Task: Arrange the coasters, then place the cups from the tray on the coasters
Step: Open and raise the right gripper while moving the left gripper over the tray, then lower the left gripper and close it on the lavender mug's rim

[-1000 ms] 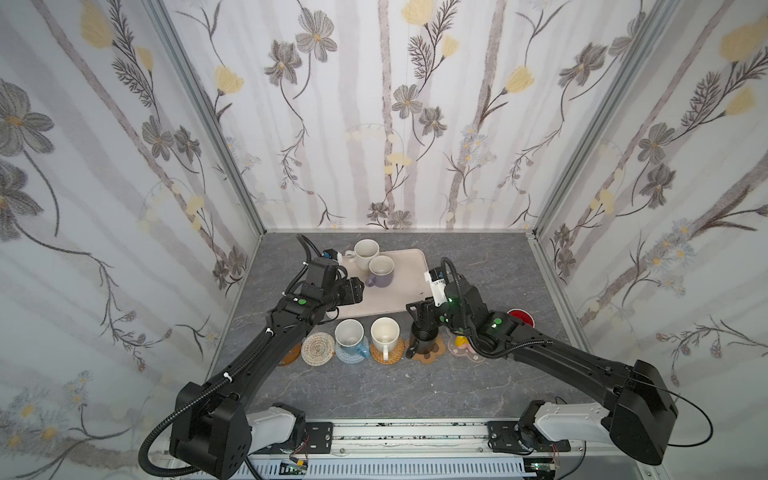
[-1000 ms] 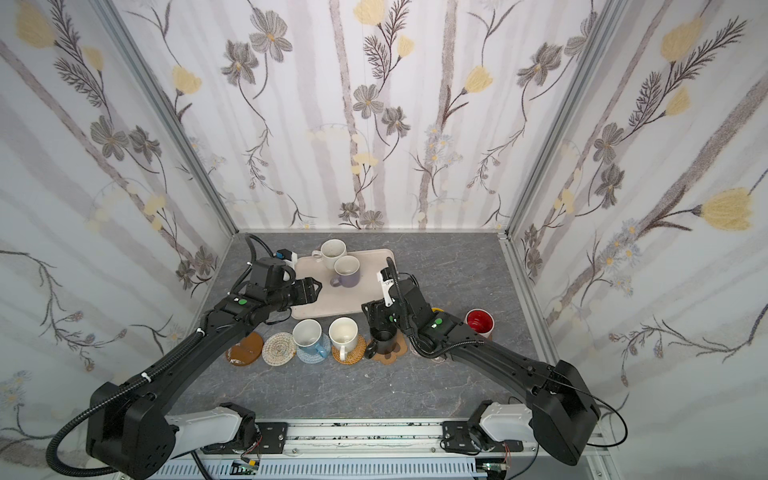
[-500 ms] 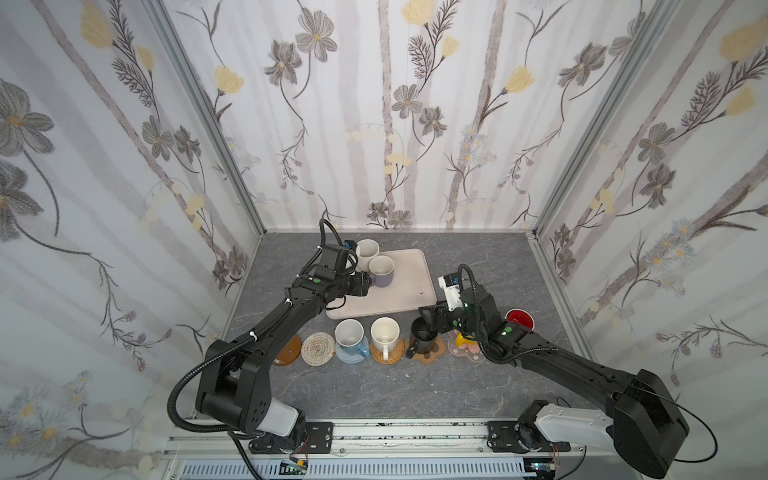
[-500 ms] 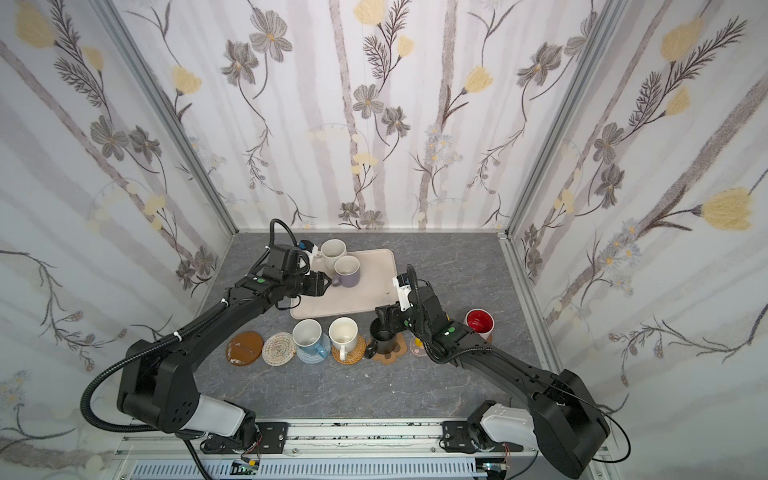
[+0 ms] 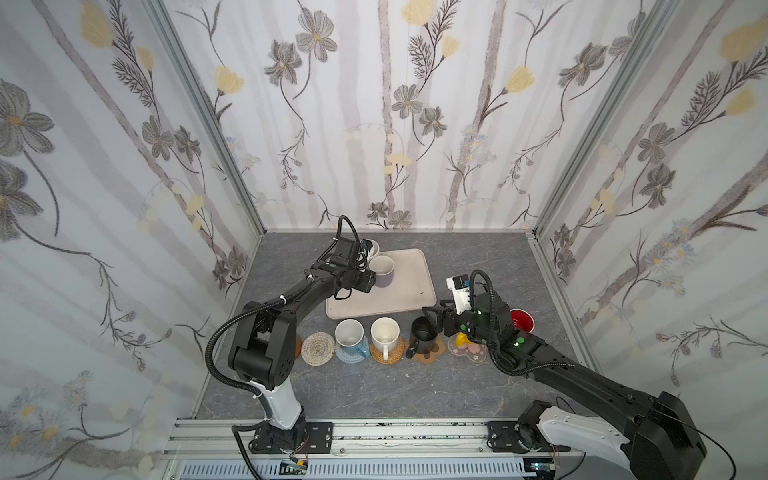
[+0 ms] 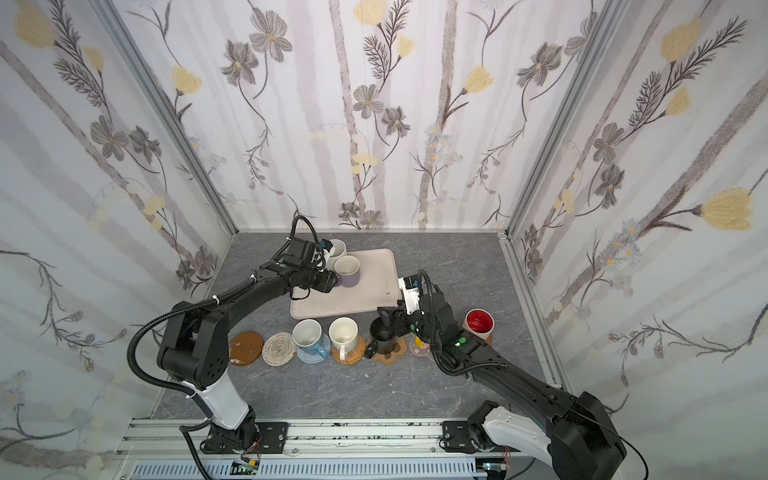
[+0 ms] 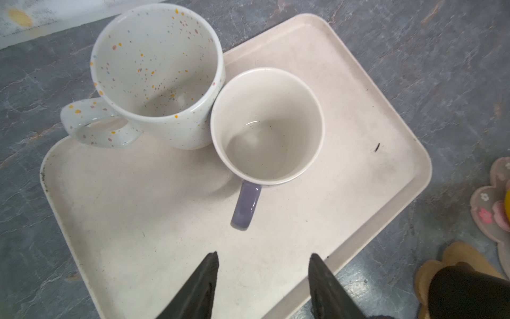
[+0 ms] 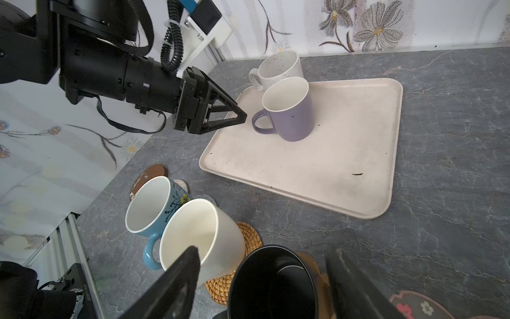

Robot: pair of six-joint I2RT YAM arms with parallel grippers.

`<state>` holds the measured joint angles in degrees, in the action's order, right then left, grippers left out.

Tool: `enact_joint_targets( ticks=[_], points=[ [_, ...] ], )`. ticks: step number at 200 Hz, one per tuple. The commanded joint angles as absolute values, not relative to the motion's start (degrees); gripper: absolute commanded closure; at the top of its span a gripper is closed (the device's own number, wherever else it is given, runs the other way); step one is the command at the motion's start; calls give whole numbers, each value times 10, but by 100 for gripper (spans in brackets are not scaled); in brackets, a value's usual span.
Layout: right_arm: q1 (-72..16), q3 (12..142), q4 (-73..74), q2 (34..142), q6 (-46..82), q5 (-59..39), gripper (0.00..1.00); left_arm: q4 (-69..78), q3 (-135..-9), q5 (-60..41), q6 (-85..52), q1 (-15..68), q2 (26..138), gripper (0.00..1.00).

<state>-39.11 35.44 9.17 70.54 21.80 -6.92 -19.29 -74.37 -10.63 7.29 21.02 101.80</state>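
The left hand (image 7: 262, 254), jaws partly spread and empty, points at the handle (image 7: 245, 205) of the lavender mug (image 7: 266, 124) on the tray (image 7: 138, 234). Advance straight, centre the handle between the jaws, then close gently.

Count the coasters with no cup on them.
2: the brown wooden disc coaster at the row's left end, and the round beige woven coaster beside it. The right arm may hide another.

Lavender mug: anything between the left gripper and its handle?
Nothing visible. The lavender mug has its handle pointing at the open left gripper, with only bare tray between them. The speckled mug sits against its far side, away from the approach.
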Motion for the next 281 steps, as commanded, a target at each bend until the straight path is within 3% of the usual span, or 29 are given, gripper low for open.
enact_joint_targets(
  ticks=[1, 52, 185, 256, 281],
  points=[
    [-391, 353, 120, 704, 213, -63, 27, -194, -772, -91, 102, 209, 1042, 38],
    [-391, 352, 125, 714, 213, -66, 27, -209, -817, -95, 122, 204, 1105, 38],
    [-390, 353, 133, 733, 213, -63, 27, -217, -853, -92, 132, 206, 1167, 70],
    [-390, 352, 132, 727, 213, -61, 27, -218, -857, -61, 134, 220, 1162, 99],
    [-390, 352, 132, 724, 213, -61, 27, -218, -851, -53, 132, 228, 1152, 100]
  ],
)
